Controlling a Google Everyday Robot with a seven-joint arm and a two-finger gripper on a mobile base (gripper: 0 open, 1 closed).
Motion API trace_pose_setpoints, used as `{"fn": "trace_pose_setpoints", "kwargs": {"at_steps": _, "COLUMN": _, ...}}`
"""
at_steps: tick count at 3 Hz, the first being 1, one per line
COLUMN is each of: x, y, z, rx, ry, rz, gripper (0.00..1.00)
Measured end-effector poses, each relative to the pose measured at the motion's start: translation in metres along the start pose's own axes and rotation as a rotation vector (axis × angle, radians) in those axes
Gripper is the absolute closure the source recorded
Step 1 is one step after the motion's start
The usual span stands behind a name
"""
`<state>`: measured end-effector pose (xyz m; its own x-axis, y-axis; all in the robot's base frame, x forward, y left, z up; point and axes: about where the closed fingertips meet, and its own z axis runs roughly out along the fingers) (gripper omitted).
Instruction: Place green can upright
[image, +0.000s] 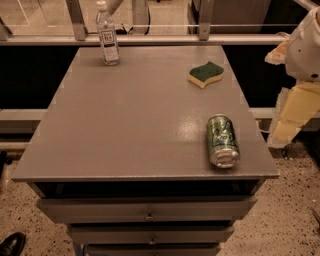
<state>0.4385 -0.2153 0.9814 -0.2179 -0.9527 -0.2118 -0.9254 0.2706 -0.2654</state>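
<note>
Plainly down on its side: small green aluminium drink can (223, 141) with pale swirls, resting on the flat grey table top (125, 125) toward 5 o'clock, close to the right edge and just short of the front one. Long axis running roughly 12 to 6, far end tipped a touch toward 11, one shiny silver end facing 6. Off the table altogether, out past its right edge at about 2 o'clock from the can: pale yellow and white gripper (290, 122), hanging well apart from the can and touching nothing on the table. Cannot tell whether released or clenched; no object seen in it. Above it at the upper right, white arm housing (307, 45), slanting down and inward toward the table, wrist end lowest. Judging from this layout: a reach needed toward 8 o'clock from the gripper, across the right edge, then a closing across the can's round body along the 3-to-9 line, square to the long axis, then a quarter turn to bring a silver end down. Likely to roll toward 3 or 9 if nudged off centre, with little table left on the 3 side. Well clear of that path: green-and-yellow wavy sponge (206, 74) at 12 o'clock from the can, and clear plastic water bottle (108, 37) standing upright at the far left, near 11.
</note>
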Motion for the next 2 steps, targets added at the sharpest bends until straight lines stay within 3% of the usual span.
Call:
{"fn": "trace_pose_setpoints", "kwargs": {"at_steps": 1, "x": 0.0, "y": 0.0, "z": 0.0, "rx": 0.0, "ry": 0.0, "rz": 0.0, "gripper": 0.0}}
{"fn": "trace_pose_setpoints", "kwargs": {"at_steps": 2, "x": -0.0039, "y": 0.0013, "z": 0.0095, "rx": 0.002, "ry": 0.015, "rz": 0.057, "gripper": 0.0}}
